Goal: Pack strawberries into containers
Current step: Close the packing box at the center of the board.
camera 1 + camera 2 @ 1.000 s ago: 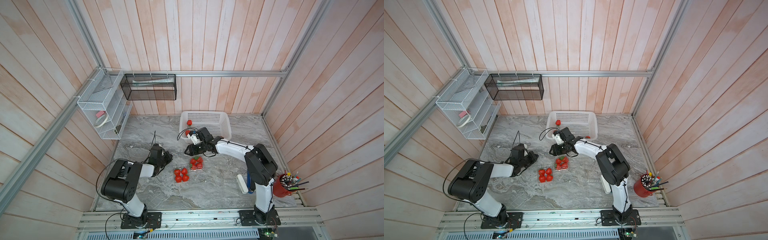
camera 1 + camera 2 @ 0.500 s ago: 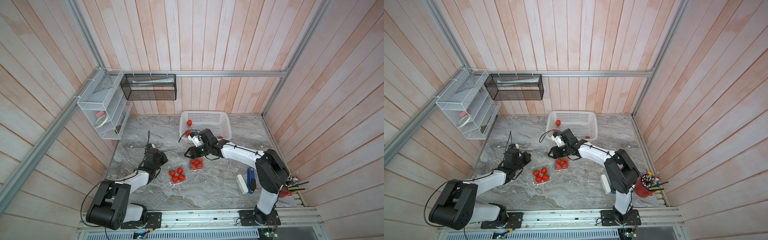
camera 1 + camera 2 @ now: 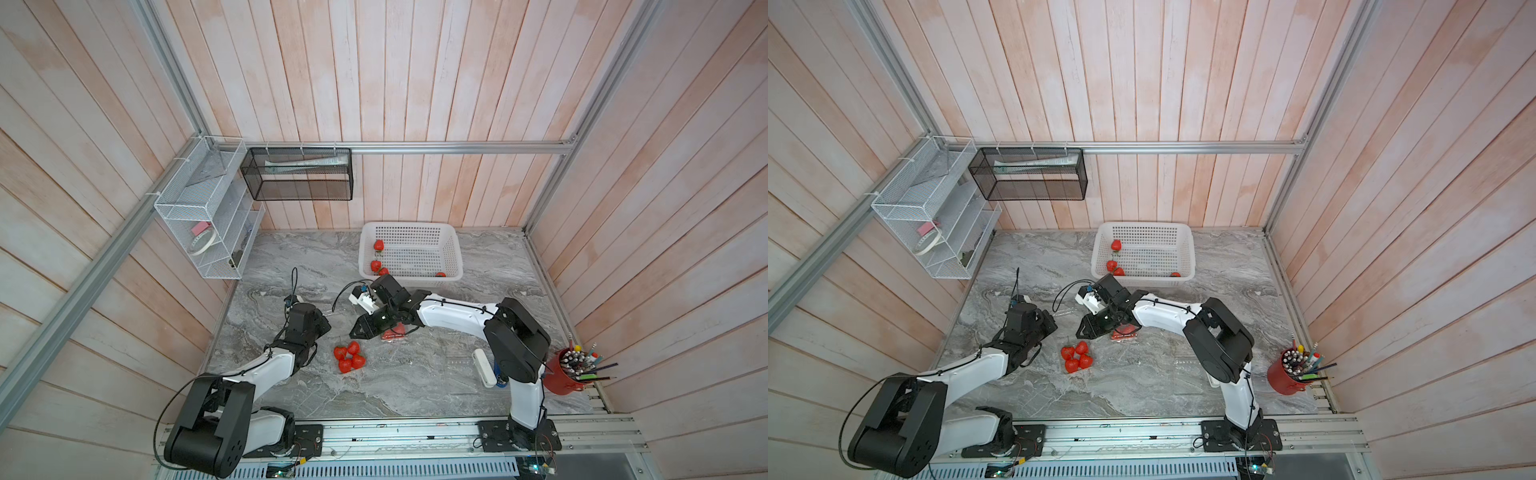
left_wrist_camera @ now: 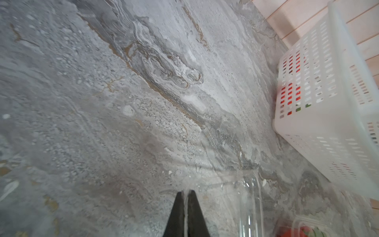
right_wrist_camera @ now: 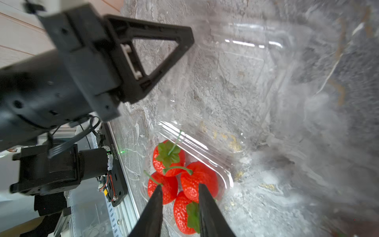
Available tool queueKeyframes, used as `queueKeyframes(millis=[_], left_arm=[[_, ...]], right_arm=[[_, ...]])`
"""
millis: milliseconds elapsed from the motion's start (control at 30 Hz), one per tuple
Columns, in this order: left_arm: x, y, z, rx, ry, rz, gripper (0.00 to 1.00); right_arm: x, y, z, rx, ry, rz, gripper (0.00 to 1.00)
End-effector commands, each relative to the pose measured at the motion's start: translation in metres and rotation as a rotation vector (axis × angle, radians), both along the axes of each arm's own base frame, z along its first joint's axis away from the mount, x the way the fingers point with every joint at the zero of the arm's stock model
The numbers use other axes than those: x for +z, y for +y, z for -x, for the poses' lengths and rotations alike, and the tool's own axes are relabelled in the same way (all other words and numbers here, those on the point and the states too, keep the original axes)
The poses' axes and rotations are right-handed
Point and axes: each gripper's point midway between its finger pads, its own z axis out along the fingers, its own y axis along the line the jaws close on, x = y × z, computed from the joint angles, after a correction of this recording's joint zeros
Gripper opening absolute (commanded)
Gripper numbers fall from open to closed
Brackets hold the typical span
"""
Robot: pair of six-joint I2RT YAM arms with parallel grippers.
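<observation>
We're looking down on the marble table (image 3: 415, 395). In both top views four strawberries (image 3: 349, 357) sit bunched in a clear container (image 5: 205, 146), just left of centre and low in the frame. In the right wrist view its lid (image 5: 246, 67) stands open, its far edge raised off the marble beyond the fruit.

The right gripper (image 5: 178, 187) points at that cluster with its fingers parted. Nothing is caught between them; the berries lie past the tips.

The left gripper (image 4: 185, 194) reaches in from the lower left with its fingers pressed together. A pale sliver shows between them, right at the edge of clear plastic, but we cannot tell whether any of it is pinched.

Just right of the cluster, tucked under the right gripper's body, a second container (image 3: 394, 334) shows red fruit, mostly hidden.

At the back, right of centre, the white basket (image 3: 455, 253) holds four loose strawberries (image 3: 378, 245) along its left and near walls. A red pencil cup (image 3: 561, 380) stands at the lower right.
</observation>
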Motion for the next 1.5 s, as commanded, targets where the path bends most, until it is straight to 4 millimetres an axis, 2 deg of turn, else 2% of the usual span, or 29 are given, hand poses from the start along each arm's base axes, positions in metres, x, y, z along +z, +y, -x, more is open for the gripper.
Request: queueKeyframes(millis=[0, 100, 300, 500, 633, 800, 1033, 1233, 1333, 1467], left_arm=[[0.0, 0.013, 0.01, 0.05, 0.007, -0.048, 0.07], [0.001, 0.021, 0.016, 0.088, -0.005, -0.062, 0.06], [0.0, 0.032, 0.024, 0.14, -0.011, -0.075, 0.06], [0.002, 0.044, 0.032, 0.216, -0.03, -0.072, 0.07], [0.007, 0.053, 0.039, 0.27, -0.064, -0.059, 0.07], [0.013, 0.054, 0.04, 0.28, -0.087, -0.053, 0.07], [0.009, 0.055, 0.043, 0.284, -0.079, -0.051, 0.07], [0.011, 0.059, 0.043, 0.3, -0.087, -0.069, 0.07], [0.012, 0.06, 0.044, 0.304, -0.09, -0.075, 0.08], [0.015, 0.063, 0.043, 0.312, -0.095, -0.088, 0.08]], right_arm=[[0.003, 0.003, 0.008, 0.038, 0.006, -0.001, 0.31], [0.004, -0.006, 0.014, 0.036, 0.006, 0.006, 0.32], [0.007, -0.029, 0.027, 0.012, 0.015, 0.042, 0.41], [0.0, -0.048, 0.054, 0.022, 0.11, 0.042, 0.46], [-0.001, -0.048, 0.081, 0.071, 0.19, -0.01, 0.51], [-0.003, -0.029, 0.107, 0.158, 0.239, -0.055, 0.51], [-0.013, -0.007, 0.105, 0.204, 0.264, -0.071, 0.48], [-0.024, 0.005, 0.092, 0.175, 0.272, -0.036, 0.53], [-0.027, 0.005, 0.086, 0.148, 0.287, -0.033, 0.54], [-0.025, -0.008, 0.088, 0.14, 0.294, -0.018, 0.56]])
